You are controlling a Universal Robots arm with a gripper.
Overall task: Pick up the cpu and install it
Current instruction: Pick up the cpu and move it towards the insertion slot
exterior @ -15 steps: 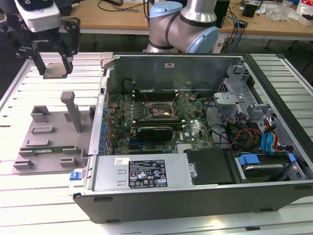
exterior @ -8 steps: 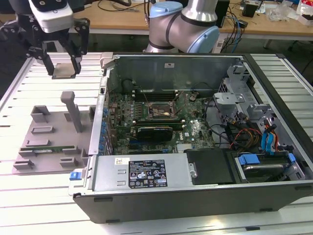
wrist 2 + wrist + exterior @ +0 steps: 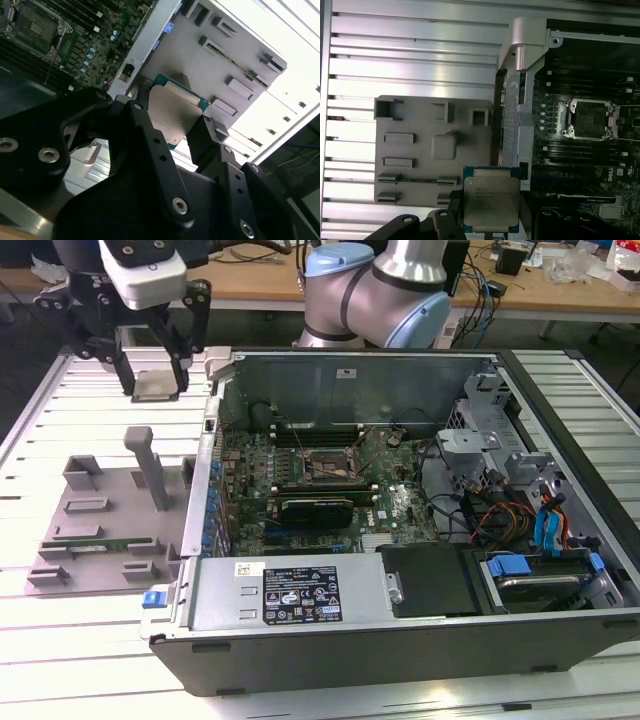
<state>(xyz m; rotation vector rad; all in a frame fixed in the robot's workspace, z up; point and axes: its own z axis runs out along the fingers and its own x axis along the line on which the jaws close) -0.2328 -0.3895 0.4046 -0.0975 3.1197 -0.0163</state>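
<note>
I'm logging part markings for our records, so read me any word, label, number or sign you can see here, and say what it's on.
cpu, held in the gripper: rows of print on its metal top, too small to read.
Black label on the computer case: print and symbols, too small to read.
White sticker on the case's inner wall: unreadable.
Nothing can be quoted.

Silver-topped, green-rimmed cpu gripped in claw.
</note>
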